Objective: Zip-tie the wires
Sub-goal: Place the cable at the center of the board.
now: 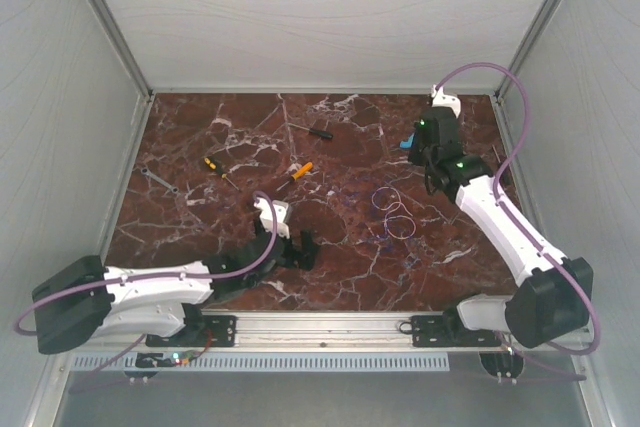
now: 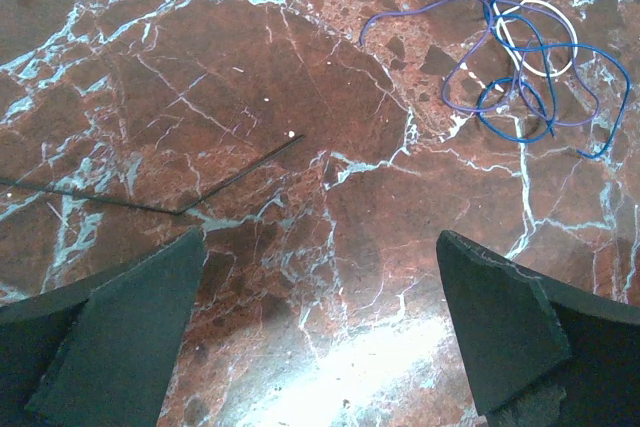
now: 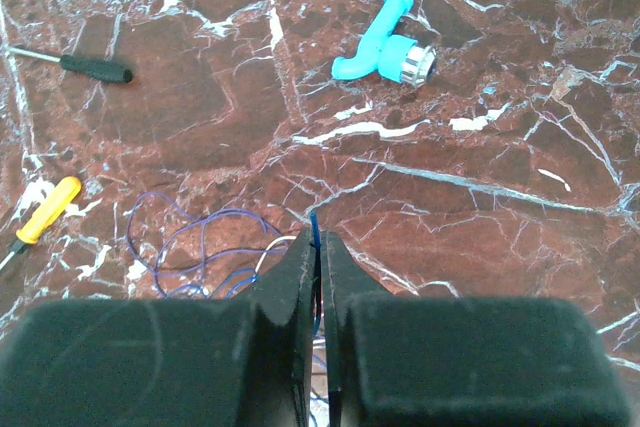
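Right gripper (image 3: 318,242) is pressed tight together high over the marble table (image 1: 200,237), and a blue strand of the wires (image 1: 392,211) looks nipped between its tips, though it's too fine to be sure. The rest of the tangle lies loose on the table's right half, just beside that gripper. Over on the other side, the left gripper (image 2: 320,337) has its jaws wide apart above bare marble, holding nothing, with a thin black strip (image 2: 240,172) lying just ahead.

1 high rear overhead; 2 close, downward wrist views; wires (image 1: 392,213) in all 3.
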Robot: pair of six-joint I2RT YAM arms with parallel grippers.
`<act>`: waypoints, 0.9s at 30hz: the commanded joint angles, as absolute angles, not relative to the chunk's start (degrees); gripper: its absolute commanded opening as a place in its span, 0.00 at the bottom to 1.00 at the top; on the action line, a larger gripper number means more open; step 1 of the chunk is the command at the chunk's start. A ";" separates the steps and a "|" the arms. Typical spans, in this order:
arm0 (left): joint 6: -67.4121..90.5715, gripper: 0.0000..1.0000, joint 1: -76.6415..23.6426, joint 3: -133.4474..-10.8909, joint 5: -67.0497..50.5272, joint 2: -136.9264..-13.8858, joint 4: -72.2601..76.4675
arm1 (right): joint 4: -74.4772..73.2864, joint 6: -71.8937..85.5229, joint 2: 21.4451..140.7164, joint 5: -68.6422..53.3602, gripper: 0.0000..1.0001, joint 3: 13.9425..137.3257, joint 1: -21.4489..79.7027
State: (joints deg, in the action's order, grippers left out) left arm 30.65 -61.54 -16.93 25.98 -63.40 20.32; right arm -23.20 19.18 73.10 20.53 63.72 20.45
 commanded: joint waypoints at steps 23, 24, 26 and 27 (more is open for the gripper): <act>33.58 1.00 -60.18 -17.72 29.27 -58.96 12.91 | -17.27 21.09 92.29 6.80 0.27 70.98 6.63; 33.92 1.00 -59.94 -17.94 29.50 -58.75 12.04 | -17.31 21.21 92.74 6.20 0.31 71.23 6.07; 34.45 1.00 -59.25 -18.33 29.79 -58.30 9.76 | -17.33 21.63 93.22 4.56 0.42 71.76 5.34; 34.65 1.00 -58.91 -18.67 29.79 -58.20 8.89 | -17.34 21.90 93.31 3.90 0.47 71.99 5.13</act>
State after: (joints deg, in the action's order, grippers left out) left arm 33.17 -60.01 -15.75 28.03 -59.72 12.49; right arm -18.63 20.78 92.58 6.31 69.45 6.55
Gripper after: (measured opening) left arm 0.996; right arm 0.398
